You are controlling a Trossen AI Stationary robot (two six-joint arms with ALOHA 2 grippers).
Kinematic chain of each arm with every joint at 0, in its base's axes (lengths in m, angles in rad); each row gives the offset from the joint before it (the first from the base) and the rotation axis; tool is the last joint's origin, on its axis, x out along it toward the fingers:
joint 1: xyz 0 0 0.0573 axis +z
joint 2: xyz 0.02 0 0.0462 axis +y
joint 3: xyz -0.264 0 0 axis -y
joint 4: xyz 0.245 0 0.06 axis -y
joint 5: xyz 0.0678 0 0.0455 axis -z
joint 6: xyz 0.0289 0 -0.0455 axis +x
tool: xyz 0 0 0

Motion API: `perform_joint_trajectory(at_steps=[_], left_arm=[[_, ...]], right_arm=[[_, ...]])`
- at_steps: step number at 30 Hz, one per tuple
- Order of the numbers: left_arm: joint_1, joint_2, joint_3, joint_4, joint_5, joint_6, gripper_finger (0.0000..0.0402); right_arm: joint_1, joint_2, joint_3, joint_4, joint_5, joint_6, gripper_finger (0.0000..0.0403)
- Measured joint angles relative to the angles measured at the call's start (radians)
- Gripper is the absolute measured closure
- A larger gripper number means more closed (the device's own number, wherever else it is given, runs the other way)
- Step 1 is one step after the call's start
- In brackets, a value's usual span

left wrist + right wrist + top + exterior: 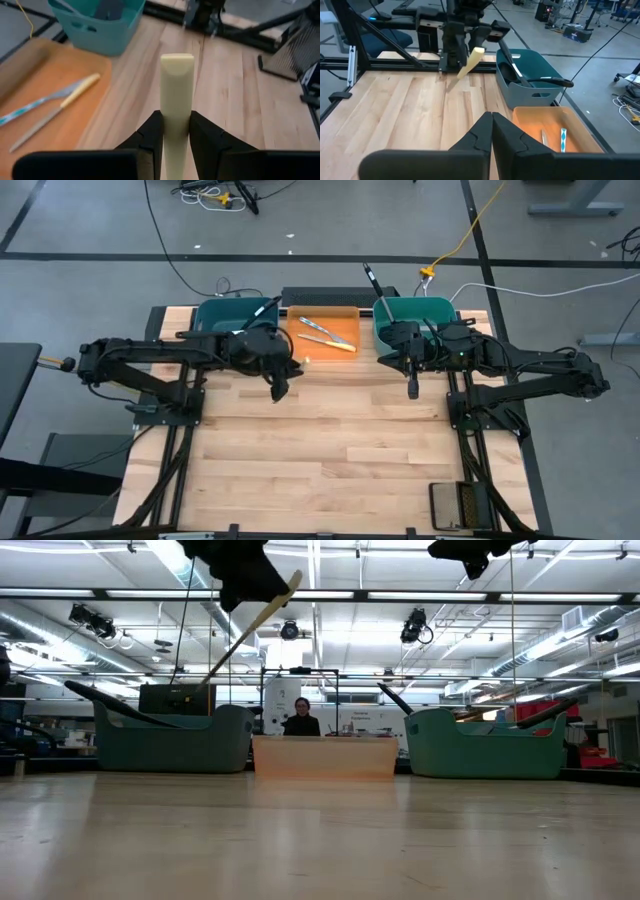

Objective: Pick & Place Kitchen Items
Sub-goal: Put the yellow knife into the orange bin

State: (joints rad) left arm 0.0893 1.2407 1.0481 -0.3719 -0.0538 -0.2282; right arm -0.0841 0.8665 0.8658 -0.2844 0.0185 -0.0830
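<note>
Left end effector (175, 140): clamped on the yellow-handled knife (176, 100), held above the desk (330, 440) beside the orange bin (345, 328).
Right end effector (492, 135): fingers together, empty.
Handling: probably light, stiff, smooth; grip mid-handle.

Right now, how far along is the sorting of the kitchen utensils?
Partway, it seems. Two knives already lie in the orange tray. The left gripper is shut on a cream-handled utensil, held above the table beside that tray. Black utensils still stand in the left teal bin and others in the right teal bin. The right gripper is shut and empty.
</note>
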Motion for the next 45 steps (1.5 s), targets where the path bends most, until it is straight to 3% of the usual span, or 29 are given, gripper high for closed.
perform_joint_trajectory(at_steps=[15,27,45], left_arm=[[0.049,0.000,0.007,0.117,0.018,0.008,0.0324],[0.111,0.000,0.156,0.081,0.018,0.090,0.0324],[0.144,0.002,0.201,0.075,0.024,0.097,0.0324]], right_arm=[[0.000,0.000,0.000,0.012,0.000,0.060,0.0385],[0.000,0.000,0.005,0.148,0.000,0.083,0.0396],[-0.044,0.007,0.258,-0.018,0.000,0.101,0.0396]])
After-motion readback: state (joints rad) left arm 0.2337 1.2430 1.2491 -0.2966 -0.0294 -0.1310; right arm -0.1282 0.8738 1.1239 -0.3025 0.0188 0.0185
